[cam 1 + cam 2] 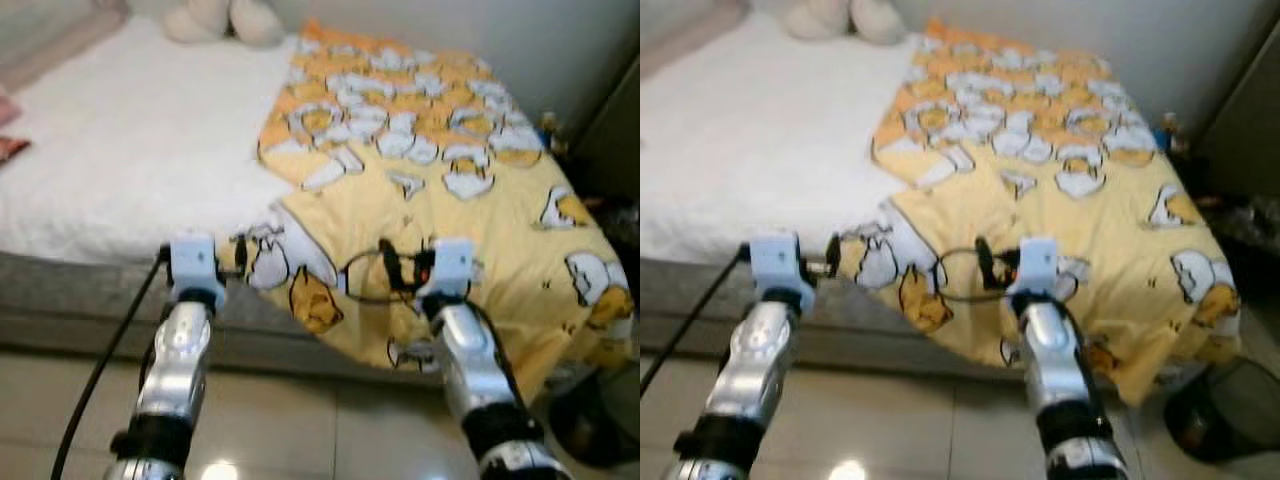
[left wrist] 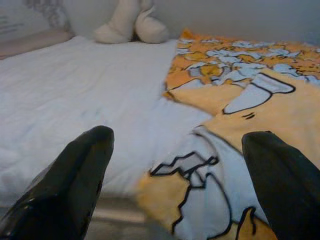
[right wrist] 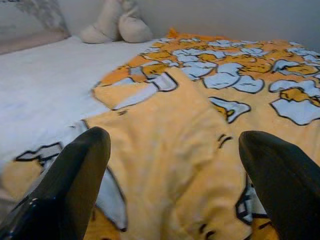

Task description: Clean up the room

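the bed (image 1: pixel 120 150) takes up most of what's in front of the robot, its white sheet bare on the left side and its grey base running along the tiled floor (image 1: pixel 300 420). over the bed's right half lies a yellow blanket (image 1: pixel 440 190) printed with white and orange cartoon shapes; its near corner is folded back on itself and its right part hangs off the foot edge of the bed toward the floor. at the head of the bed, by the wall, sits a pale stuffed toy (image 2: pixel 131 22), cut off at the top, so i can't tell what it is. a pinkish pillow (image 2: pixel 30 41) lies at the bed's far left, blurry. beside the bed's right corner something dark and round (image 1: pixel 1220 420) stands on the floor, too blurred to name. the left gripper (image 2: pixel 175 175) hovers at the bed's near edge, fingers spread wide over the blanket's folded corner, grasping nothing. the right gripper (image 3: pixel 170 175) hangs spread apart above the blanket, empty too.
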`<state>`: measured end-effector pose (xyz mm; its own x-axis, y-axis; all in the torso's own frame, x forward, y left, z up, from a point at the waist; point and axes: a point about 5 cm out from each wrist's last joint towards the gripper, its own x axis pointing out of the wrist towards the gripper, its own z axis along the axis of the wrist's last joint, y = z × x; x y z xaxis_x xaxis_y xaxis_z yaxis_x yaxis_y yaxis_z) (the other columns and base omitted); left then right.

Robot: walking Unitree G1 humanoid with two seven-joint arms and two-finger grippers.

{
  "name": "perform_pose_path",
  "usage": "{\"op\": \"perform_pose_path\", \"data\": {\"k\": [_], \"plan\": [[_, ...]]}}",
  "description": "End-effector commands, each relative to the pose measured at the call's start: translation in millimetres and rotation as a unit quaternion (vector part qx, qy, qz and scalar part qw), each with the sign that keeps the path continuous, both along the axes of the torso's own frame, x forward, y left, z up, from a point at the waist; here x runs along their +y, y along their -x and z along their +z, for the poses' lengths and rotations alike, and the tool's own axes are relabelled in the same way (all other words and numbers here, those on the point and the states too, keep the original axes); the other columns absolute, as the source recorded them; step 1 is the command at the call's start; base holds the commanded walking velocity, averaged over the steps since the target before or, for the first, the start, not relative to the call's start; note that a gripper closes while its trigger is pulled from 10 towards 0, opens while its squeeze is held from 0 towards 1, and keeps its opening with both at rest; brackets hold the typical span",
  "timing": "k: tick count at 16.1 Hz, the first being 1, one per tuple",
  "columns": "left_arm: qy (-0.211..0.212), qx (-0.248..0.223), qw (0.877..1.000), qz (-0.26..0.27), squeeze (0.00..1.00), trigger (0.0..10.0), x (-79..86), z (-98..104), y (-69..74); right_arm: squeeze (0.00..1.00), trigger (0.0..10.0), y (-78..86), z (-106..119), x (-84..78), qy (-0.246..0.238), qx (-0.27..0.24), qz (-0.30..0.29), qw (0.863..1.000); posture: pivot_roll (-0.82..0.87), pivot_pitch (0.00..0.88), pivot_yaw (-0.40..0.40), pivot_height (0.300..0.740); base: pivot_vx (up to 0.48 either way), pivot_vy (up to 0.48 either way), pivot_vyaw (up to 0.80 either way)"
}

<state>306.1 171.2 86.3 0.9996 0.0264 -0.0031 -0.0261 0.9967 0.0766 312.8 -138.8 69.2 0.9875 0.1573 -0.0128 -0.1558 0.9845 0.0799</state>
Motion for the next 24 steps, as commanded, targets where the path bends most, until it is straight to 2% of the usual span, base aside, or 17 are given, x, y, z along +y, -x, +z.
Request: {"op": "perform_pose_path", "data": {"k": [1,8,13,15,17,21,24], "plan": [[0.008,-0.001,1.000,-0.018,0.00,10.0,-13.9,2,-3.4,0.00,10.0,0.7,-3,-13.9,0.010,0.008,-0.018,1.000,0.04,0.000,-0.037,0.740,0.442,0.000,0.00],[0.002,0.000,1.000,-0.020,0.00,10.0,-10.8,2,-5.8,0.00,10.0,1.6,-4,-12.0,0.014,0.009,-0.015,1.000,0.04,0.000,-0.034,0.740,0.391,0.272,0.00],[-0.004,0.010,1.000,-0.023,0.00,10.0,-7.0,2,-10.8,0.00,10.0,2.6,-8,-9.4,0.017,0.024,-0.007,1.000,0.04,0.000,-0.038,0.740,0.000,0.463,-0.35],[-0.010,0.025,0.999,-0.034,0.00,10.0,-7.0,0,-13.4,0.00,10.0,5.9,-11,-9.9,0.018,0.029,-0.008,0.999,0.04,0.000,-0.037,0.740,0.000,0.480,-0.63],[-0.042,0.043,0.994,-0.089,0.00,10.0,-20.6,-3,-17.6,0.00,10.0,12.8,-19,-12.0,0.007,0.044,-0.010,0.999,0.03,0.000,-0.035,0.740,0.000,0.000,-0.63],[-0.031,0.043,0.992,-0.114,0.00,10.0,-25.6,0,-21.5,0.00,10.0,13.6,-18,-12.6,0.006,0.035,-0.016,0.999,0.02,0.000,-0.022,0.740,0.000,0.000,-0.16],[-0.032,0.043,0.991,-0.124,0.00,10.0,-28.0,-2,-20.7,0.00,10.0,14.8,-19,-11.3,0.019,0.041,-0.011,0.999,0.02,0.000,-0.018,0.740,0.477,0.000,-0.75]]}}
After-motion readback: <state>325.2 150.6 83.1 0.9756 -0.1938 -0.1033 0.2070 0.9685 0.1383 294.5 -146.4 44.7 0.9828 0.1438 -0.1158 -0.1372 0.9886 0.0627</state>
